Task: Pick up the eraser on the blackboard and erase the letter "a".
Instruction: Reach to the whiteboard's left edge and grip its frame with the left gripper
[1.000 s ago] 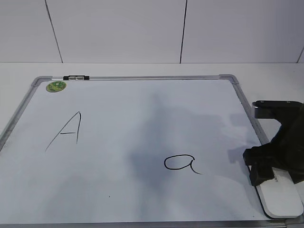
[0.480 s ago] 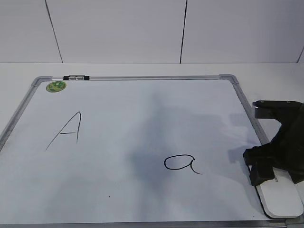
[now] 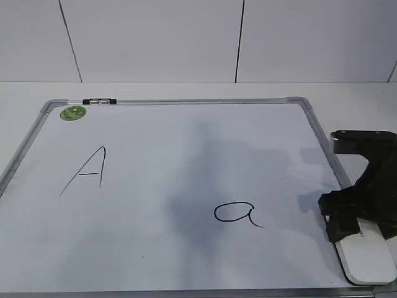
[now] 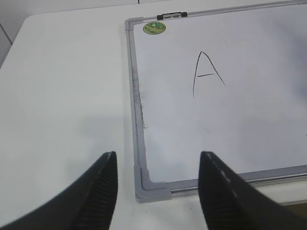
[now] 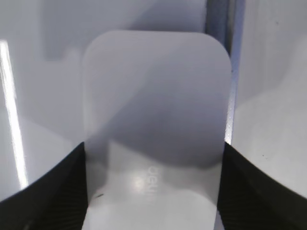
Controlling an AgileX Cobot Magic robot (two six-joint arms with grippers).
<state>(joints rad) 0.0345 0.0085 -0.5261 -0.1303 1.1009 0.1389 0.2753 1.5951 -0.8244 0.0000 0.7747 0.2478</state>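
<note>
The white eraser (image 3: 370, 256) lies flat at the near right corner of the blackboard (image 3: 186, 149), partly over its silver frame. My right gripper (image 3: 352, 218) is down on it, one jaw pressed against each long side. In the right wrist view the eraser (image 5: 153, 96) fills the gap between the jaws (image 5: 153, 152). The letter "a" (image 3: 234, 213) is on the board, left of the eraser and apart from it. My left gripper (image 4: 158, 160) is open and empty above the board's near left corner (image 4: 152, 189).
A capital "A" (image 3: 87, 171) is on the left part of the board. A green sticker (image 3: 73, 113) and a small black clip (image 3: 99, 100) sit at the far left corner. The board lies on a white table (image 4: 62, 96) with a white wall behind.
</note>
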